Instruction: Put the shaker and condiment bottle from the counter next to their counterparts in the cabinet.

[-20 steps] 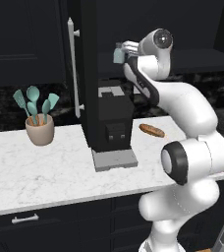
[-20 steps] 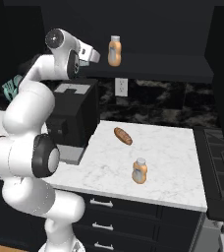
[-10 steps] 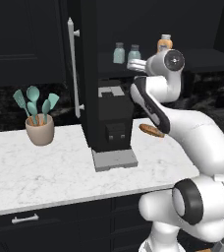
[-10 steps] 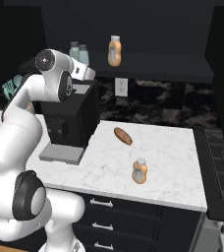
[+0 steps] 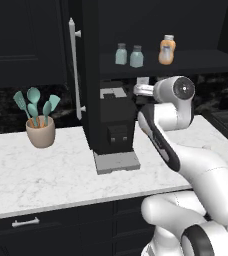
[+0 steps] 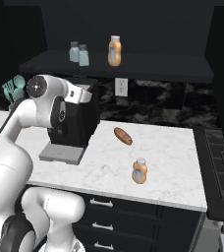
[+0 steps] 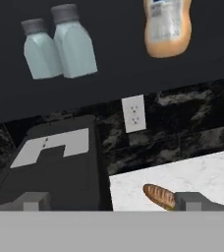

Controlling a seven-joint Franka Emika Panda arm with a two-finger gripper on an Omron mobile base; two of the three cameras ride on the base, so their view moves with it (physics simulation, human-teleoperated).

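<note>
Two shakers stand side by side on the dark shelf of the cabinet (image 6: pixel 133 73): in the right base view I see the shaker (image 6: pixel 84 55) with its dark cap just right of the paler teal shaker (image 6: pixel 74 51), the pair touching or nearly so, and in the hand view they sit together at upper left, the blue-grey one (image 7: pixel 74 43) beside the other (image 7: pixel 39 51). One orange bottle (image 6: pixel 114 51) with a pale cap stands on the same shelf, apart to the right of the shakers. My gripper (image 7: pixel 112 201) has its jaws spread wide with nothing between them; its finger tips rise at the bottom of the hand view, over the black coffee machine (image 6: pixel 78 120) and the small bread loaf (image 6: pixel 123 136). From the left base view the hand hangs beside the top of the machine, below the shelf. The condiment bottle (image 6: pixel 140 171) stands upright on the counter (image 6: pixel 173 167), near its front edge, nearer to me than the loaf and a little right of it. A wall socket (image 6: pixel 121 87) sits on the backsplash below the shelf. Far to the left on the counter, a clay pot of teal utensils (image 5: pixel 39 122) stands left of the cabinet door (image 5: pixel 88 75), with its white bar handle (image 5: pixel 75 70).
</note>
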